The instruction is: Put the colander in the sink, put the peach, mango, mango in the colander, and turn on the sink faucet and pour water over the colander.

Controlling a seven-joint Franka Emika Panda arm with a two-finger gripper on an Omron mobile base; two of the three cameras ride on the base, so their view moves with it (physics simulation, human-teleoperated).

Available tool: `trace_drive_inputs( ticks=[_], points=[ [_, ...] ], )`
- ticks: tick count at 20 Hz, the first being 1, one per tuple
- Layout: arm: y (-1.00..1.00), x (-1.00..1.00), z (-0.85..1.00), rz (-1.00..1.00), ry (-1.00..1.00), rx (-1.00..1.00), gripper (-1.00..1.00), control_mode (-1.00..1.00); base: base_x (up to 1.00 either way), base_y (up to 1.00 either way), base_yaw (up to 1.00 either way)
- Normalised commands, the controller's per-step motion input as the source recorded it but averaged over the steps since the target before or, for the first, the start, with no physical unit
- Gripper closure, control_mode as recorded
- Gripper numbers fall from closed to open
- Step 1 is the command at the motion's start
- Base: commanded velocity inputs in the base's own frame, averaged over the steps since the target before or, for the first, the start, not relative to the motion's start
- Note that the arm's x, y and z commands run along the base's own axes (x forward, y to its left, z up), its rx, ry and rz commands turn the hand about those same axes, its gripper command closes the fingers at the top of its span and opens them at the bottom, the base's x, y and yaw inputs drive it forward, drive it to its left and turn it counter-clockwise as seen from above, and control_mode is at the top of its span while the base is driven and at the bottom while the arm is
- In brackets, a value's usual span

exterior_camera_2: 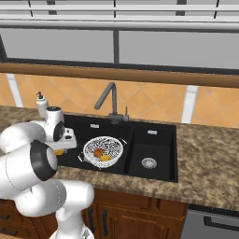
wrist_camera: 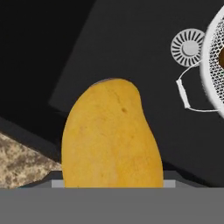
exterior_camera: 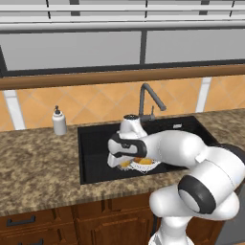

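the tool point(wrist_camera: 112, 186) is closed on a yellow mango point(wrist_camera: 111, 138), which stands upright between the fingers in the hand view, over the black floor of the sink point(wrist_camera: 131, 52). a strip of speckled granite table point(wrist_camera: 22, 164) shows at lower left there. in the right base view the hand sits at the left edge of the left basin, just beside the colander point(exterior_camera_2: 103, 150). the white mesh colander rests in the left basin, its wire handle toward the hand. inside it lie a peach point(exterior_camera_2: 98, 152) and a second mango point(exterior_camera_2: 106, 158), touching. the right basin shows a silver drain point(exterior_camera_2: 149, 163). behind the basins stands the sink faucet point(exterior_camera_2: 111, 102), spout over the left basin. a white soap dispenser point(exterior_camera: 59, 121) stands on the table left of the sink.
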Motion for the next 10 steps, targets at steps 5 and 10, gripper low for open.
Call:
trace_drive_inputs(
  ticks=[5, 10],
  points=[
    [-0.19, 0.35, 0.00, -0.29, 0.05, 0.00, 1.00, -1.00, 0.00, 0.00, 0.00],
    [-0.14, 0.38, 0.00, -0.30, 0.05, -0.03, 1.00, -1.00, 0.00, 0.00, 0.00]
  ],
)
